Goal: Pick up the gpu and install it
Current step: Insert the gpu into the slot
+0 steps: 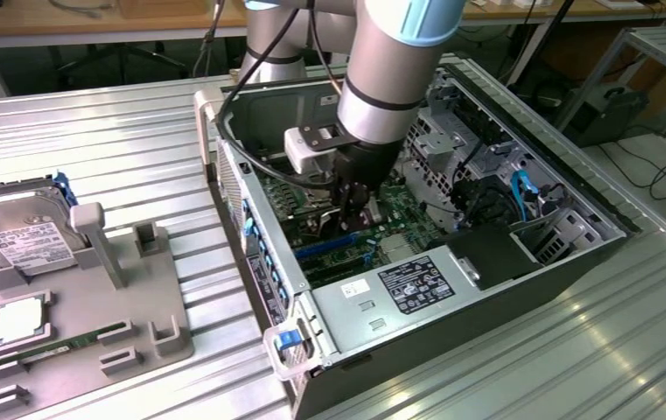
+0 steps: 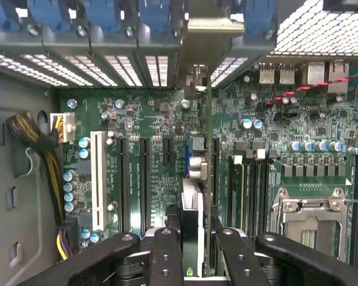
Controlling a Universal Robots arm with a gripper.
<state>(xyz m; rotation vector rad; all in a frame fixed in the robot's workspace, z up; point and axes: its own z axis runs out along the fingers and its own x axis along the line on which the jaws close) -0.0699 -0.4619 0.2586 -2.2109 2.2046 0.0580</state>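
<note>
The computer case (image 1: 450,227) lies open on its side on the ribbed metal table (image 1: 111,149), beside a grey parts tray (image 1: 87,324). Inside the case, the gripper (image 1: 356,210) is closed on the gpu (image 2: 194,196), held edge-on directly below the fingers (image 2: 167,256). The card's long axis runs parallel to the motherboard (image 2: 161,125) expansion slots, toward the rear bracket openings of the case. Neighbouring slots stand close alongside; clearance is tight.
</note>
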